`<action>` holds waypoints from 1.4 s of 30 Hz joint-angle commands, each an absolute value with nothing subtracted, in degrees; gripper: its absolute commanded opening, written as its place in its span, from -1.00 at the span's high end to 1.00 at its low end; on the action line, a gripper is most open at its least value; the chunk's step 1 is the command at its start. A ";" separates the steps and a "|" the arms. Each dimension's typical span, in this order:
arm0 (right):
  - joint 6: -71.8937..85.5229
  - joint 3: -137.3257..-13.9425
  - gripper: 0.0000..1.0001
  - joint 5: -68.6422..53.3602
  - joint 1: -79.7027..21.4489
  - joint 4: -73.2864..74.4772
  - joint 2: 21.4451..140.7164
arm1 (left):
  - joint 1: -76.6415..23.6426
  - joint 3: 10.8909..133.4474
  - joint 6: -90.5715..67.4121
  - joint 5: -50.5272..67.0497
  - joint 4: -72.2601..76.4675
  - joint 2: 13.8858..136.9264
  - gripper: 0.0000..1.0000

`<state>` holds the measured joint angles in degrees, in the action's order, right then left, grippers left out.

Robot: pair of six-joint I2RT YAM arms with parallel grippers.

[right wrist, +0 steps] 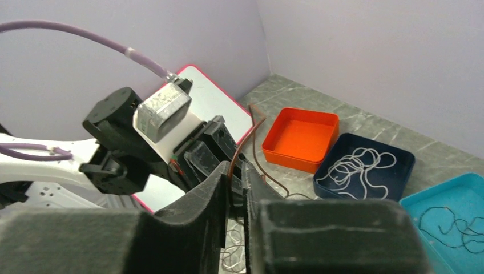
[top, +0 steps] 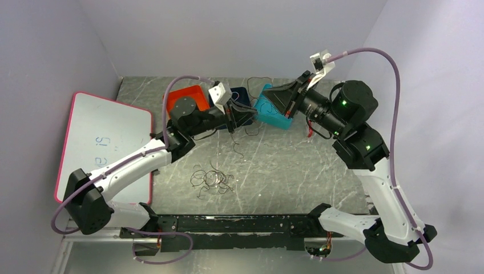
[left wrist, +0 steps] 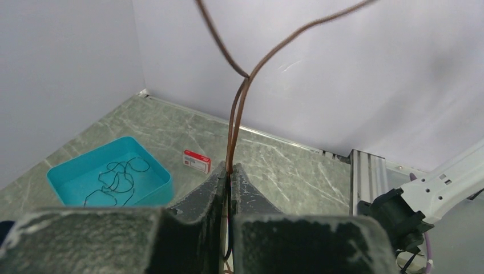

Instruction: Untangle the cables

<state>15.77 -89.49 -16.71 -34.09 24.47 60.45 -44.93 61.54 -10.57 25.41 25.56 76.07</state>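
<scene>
My left gripper (left wrist: 230, 170) is shut on a brownish-red cable (left wrist: 238, 108), which rises from its tips as a doubled strand and forks overhead. My right gripper (right wrist: 235, 166) faces the left one at close range. Its jaws stand slightly apart, and the same brownish-red cable (right wrist: 253, 130) passes loosely between them. In the top view both grippers hover over the trays at the back, the left gripper (top: 246, 114) beside the right gripper (top: 274, 98). A tangle of thin dark cables (top: 212, 180) lies on the table's middle.
An orange tray (right wrist: 297, 161) is empty. A dark blue tray (right wrist: 374, 141) holds a white cable, and a teal tray (left wrist: 154, 197) holds a black one. A small red-and-white box (left wrist: 197, 161) lies nearby. A pink-edged whiteboard (top: 103, 142) lies at the left.
</scene>
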 commanded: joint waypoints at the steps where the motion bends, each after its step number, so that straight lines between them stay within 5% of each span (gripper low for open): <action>1: 15.67 -87.36 0.59 -12.65 -34.30 22.85 59.02 | -42.75 63.11 -11.82 23.29 22.00 74.67 0.86; 6: 15.43 -85.31 0.25 -7.74 -34.24 22.91 58.22 | -38.92 63.93 -12.39 22.80 18.69 73.91 0.86; 19: 14.76 -81.54 -0.23 1.06 -34.33 24.31 56.18 | -27.60 69.16 -10.06 18.81 4.65 73.87 0.86; 30: 18.68 -73.95 -0.27 -1.57 -34.29 21.41 54.23 | -17.35 78.41 -6.11 17.61 -0.48 80.58 0.86; 42: 23.28 -64.33 -0.27 -6.83 -34.36 16.85 53.46 | -7.26 80.47 -5.41 25.63 11.12 92.42 0.86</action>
